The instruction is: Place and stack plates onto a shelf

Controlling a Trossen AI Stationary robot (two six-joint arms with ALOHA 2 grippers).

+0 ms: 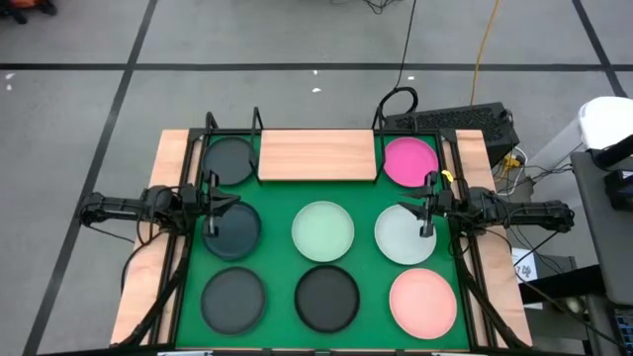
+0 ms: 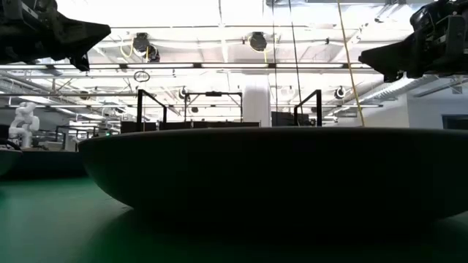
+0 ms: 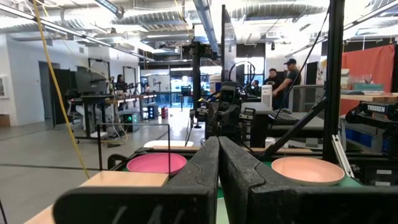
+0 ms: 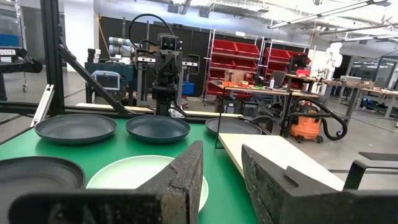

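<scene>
In the high view eight plates lie flat on the green mat (image 1: 366, 198). Four are dark (image 1: 229, 158) (image 1: 237, 229) (image 1: 233, 297) (image 1: 326, 297), one is pale green (image 1: 322, 230), one whitish (image 1: 401, 242), one magenta (image 1: 409, 161) and one light pink (image 1: 423, 300). The light-wood shelf (image 1: 316, 155) stands at the mat's far edge, between a dark plate and the magenta one. My left gripper (image 1: 235, 205) (image 3: 219, 155) is shut and hovers level over the left middle dark plate. My right gripper (image 1: 404, 208) (image 4: 222, 165) is open and hovers over the whitish plate.
Black frame rails (image 1: 188, 227) (image 1: 460, 237) run along both sides of the mat, and black wire uprights (image 1: 257, 124) rise at the shelf's ends. In the low view a dark plate (image 2: 278, 172) fills the foreground. Cables and equipment (image 1: 465, 124) lie beyond the far right corner. People stand in the room behind (image 3: 289, 78).
</scene>
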